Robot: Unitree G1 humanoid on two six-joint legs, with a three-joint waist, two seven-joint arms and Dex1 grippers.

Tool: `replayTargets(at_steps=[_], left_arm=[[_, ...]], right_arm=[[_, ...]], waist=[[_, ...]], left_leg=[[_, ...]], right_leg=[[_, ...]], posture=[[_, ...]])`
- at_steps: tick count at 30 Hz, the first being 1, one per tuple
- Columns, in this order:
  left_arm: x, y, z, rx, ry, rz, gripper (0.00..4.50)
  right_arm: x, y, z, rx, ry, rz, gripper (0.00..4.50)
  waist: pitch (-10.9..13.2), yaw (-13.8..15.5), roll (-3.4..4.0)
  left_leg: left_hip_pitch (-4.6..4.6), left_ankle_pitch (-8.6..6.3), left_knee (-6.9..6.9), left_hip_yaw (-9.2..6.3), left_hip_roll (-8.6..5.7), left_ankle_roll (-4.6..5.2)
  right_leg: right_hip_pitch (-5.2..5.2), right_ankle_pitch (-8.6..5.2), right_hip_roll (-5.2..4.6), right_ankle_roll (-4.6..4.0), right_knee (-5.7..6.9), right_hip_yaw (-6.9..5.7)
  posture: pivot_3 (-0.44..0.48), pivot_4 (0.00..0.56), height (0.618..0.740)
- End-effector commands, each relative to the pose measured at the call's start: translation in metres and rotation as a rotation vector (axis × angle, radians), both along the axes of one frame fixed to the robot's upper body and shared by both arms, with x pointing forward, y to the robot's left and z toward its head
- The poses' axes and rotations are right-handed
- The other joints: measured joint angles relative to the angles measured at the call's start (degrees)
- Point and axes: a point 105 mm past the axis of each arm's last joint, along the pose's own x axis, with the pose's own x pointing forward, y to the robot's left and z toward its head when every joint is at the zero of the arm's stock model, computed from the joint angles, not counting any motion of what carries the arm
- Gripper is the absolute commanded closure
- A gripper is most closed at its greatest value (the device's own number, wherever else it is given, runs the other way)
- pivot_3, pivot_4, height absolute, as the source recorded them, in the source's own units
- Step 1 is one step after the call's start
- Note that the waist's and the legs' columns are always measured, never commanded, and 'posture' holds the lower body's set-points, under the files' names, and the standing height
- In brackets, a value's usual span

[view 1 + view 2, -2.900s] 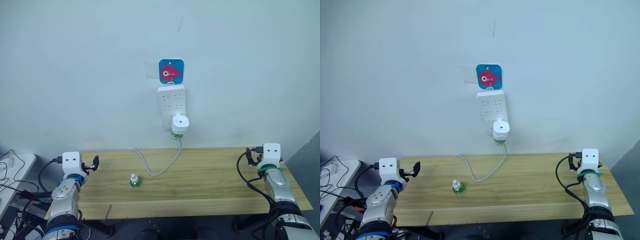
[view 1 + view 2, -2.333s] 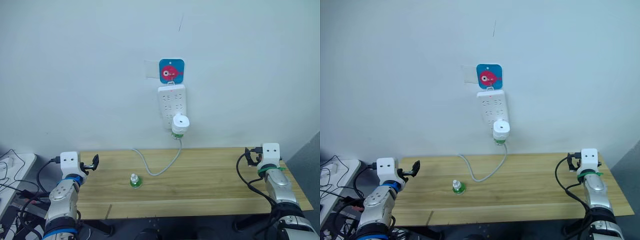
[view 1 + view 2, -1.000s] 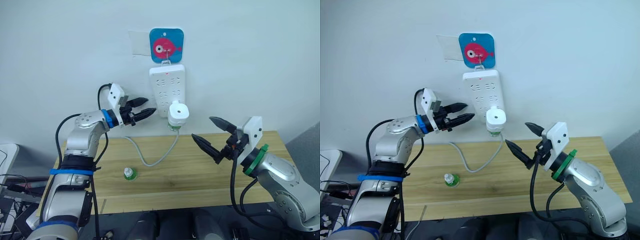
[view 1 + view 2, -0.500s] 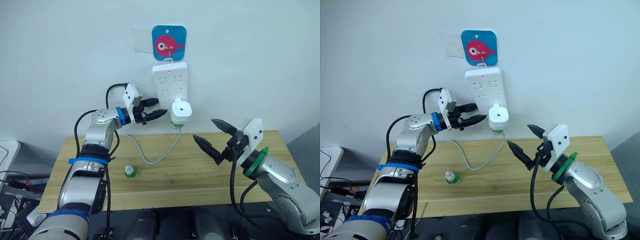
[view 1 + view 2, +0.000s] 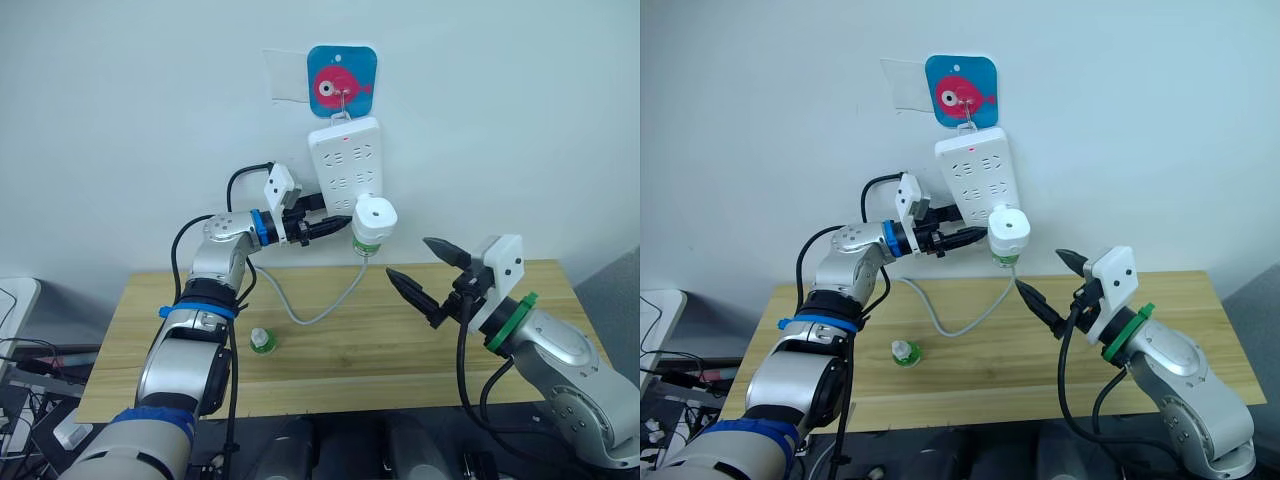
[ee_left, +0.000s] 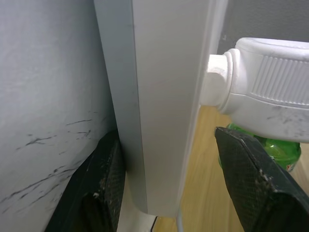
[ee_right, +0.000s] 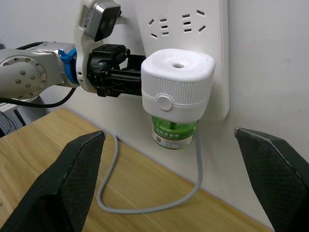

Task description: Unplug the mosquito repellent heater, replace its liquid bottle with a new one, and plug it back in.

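Observation:
The white mosquito repellent heater [image 5: 374, 216] is plugged into the lower end of the wall-hung power strip [image 5: 345, 160], with a green liquid bottle [image 7: 174, 131] screwed in under it. Another small bottle [image 5: 262, 342] with a green base stands on the wooden table [image 5: 420, 350]. My left gripper [image 5: 337, 226] is open right beside the heater. In the left wrist view its fingers [image 6: 104, 179] straddle the strip's lower end, one by the wall and one near the green bottle. My right gripper [image 5: 408, 257] hangs wide open to the right of the heater and a little below it, apart from it.
A grey cable [image 5: 318, 314] droops from the strip onto the table. A blue fish sticker [image 5: 342, 73] with a hook holds the strip on the white wall. The table's right half is bare wood.
My left gripper has moved right along the wall to the strip's lower end, close beside the heater. The right gripper has moved up and toward the heater. The camera shifted slightly.

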Motion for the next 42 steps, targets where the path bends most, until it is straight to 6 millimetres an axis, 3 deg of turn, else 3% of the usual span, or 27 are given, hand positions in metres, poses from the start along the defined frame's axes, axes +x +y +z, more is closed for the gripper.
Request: replayTargets(at_steps=[1, 4, 8, 16, 28, 32, 42], left_arm=[[-0.002, 0.001, 0.019, -0.023, -0.052, -0.02, 1.6], [-0.004, -0.001, 0.02, -0.034, -0.047, -0.034, 2.14], [-0.006, -0.006, 0.024, -0.046, -0.045, -0.052, 3.2], [-0.008, -0.011, 0.024, -0.055, -0.042, -0.058, 3.2], [-0.008, -0.009, 0.022, -0.041, -0.046, -0.04, 3.2], [-0.007, -0.009, 0.023, -0.039, -0.048, -0.036, 3.2], [-0.006, -0.007, 0.024, -0.034, -0.05, -0.03, 3.2]], right_arm=[[-0.005, 0.007, 0.016, 0.024, -0.057, 0.018, 0.0], [-0.002, 0.009, 0.016, 0.032, -0.05, 0.011, 0.0], [0.001, 0.011, 0.017, 0.056, -0.036, -0.003, 0.0], [0.005, 0.018, 0.021, 0.075, -0.03, -0.014, 0.0], [0.033, 0.039, 0.031, 0.092, -0.017, -0.138, 0.0], [0.041, 0.043, 0.032, 0.067, -0.031, -0.176, 0.0], [0.042, 0.038, 0.029, 0.038, -0.045, -0.207, 0.0]], waist=[[0.1, -0.1, 0.02], [0.4, -0.1, 0.06], [0.6, -0.1, 0.06], [1.2, -0.1, 0.07], [1.5, -1.0, 0.17], [1.6, -1.5, 0.19], [1.6, -1.6, 0.19]], left_leg=[[0.0, 0.0, 0.0, 0.0, 0.0, 0.0], [0.0, 0.0, 0.01, 0.0, 0.01, 0.01], [-0.02, 0.01, 0.02, -0.02, 0.0, 0.0], [-0.09, 0.03, 0.04, -0.09, -0.02, -0.01], [-0.14, 0.29, 0.03, 0.04, 0.03, -0.09], [-0.15, 0.75, -0.01, 0.08, 0.05, -0.12], [-0.16, 0.81, -0.01, 0.17, 0.06, -0.12]], right_leg=[[0.0, 0.0, 0.0, 0.0, 0.0, 0.0], [0.0, 0.01, 0.0, -0.01, 0.03, 0.0], [-0.01, 0.01, 0.0, -0.02, 0.03, -0.02], [-0.04, 0.02, -0.01, -0.04, 0.03, -0.05], [-0.28, 0.22, -0.03, -0.18, 0.15, 0.02], [-0.33, 0.49, -0.01, 0.15, 0.12, 0.05], [-0.43, 0.56, 0.0, 0.2, 0.14, 0.12]], posture=[[-0.208, 0.244, 0.74], [-0.207, 0.248, 0.74], [-0.204, 0.254, 0.74], [-0.208, 0.256, 0.74], [-0.201, 0.268, 0.74], [-0.197, 0.271, 0.74], [-0.195, 0.27, 0.74]])
